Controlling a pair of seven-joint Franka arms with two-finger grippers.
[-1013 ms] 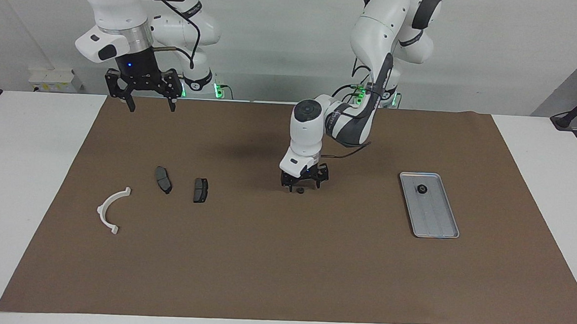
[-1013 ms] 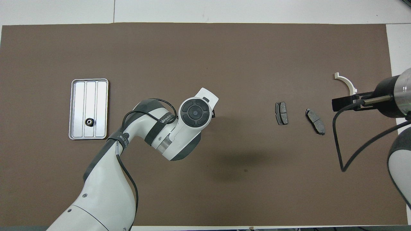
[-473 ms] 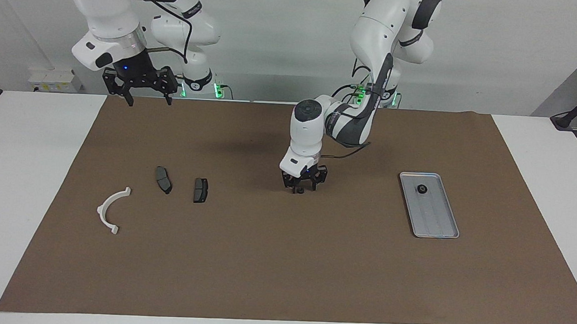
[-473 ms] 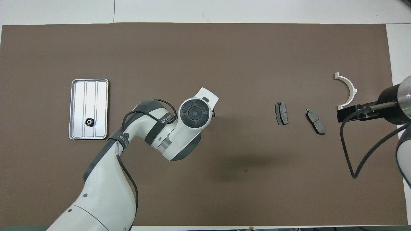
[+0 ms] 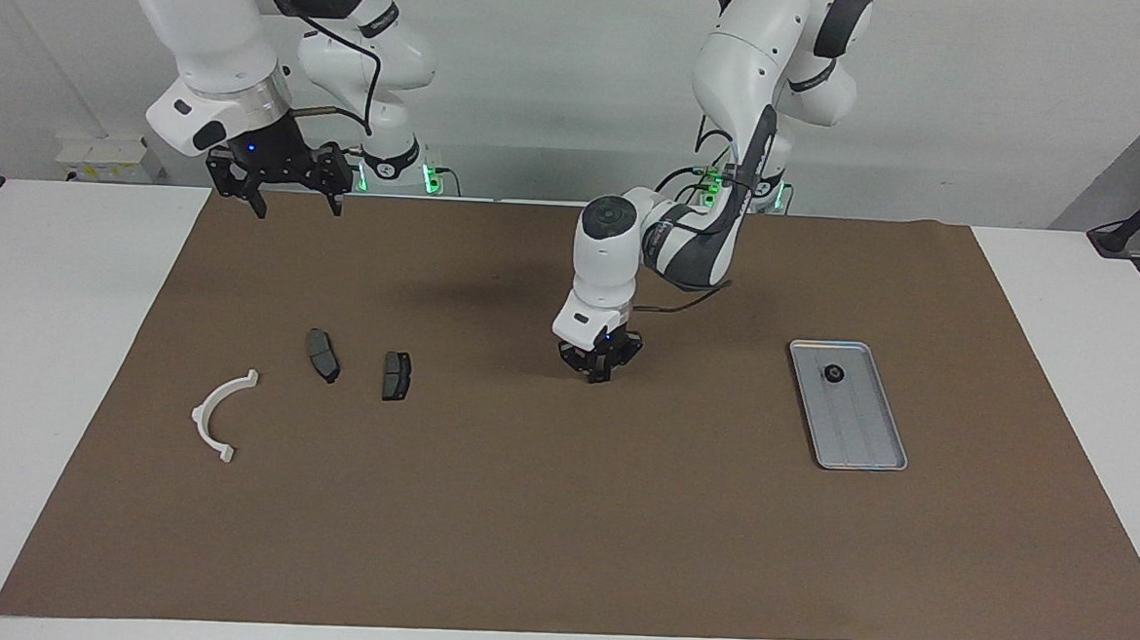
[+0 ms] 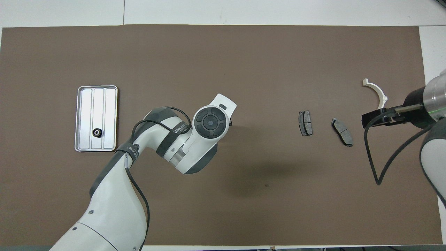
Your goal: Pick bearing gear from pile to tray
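Observation:
My left gripper (image 5: pixel 599 368) is down at the mat in the middle of the table, its fingers closed together on a tiny black gear that hardly shows between them. In the overhead view the wrist (image 6: pixel 210 122) hides that hand. The silver tray (image 5: pixel 861 443) lies toward the left arm's end and holds one black gear (image 5: pixel 834 374); both also show in the overhead view, the tray (image 6: pixel 104 101) and the gear (image 6: pixel 97 132). My right gripper (image 5: pixel 289 196) is open and raised over the mat, midway between its front and back edges, at the right arm's end.
Two dark brake pads (image 5: pixel 322 354) (image 5: pixel 396 375) and a white curved arc (image 5: pixel 219 414) lie on the brown mat (image 5: pixel 560 515) toward the right arm's end. In the overhead view the right hand (image 6: pixel 381 116) hangs beside the arc (image 6: pixel 378 92).
My left gripper's fingers have closed around the small gear that lay between them. The right gripper has shifted slightly over the mat and stays open.

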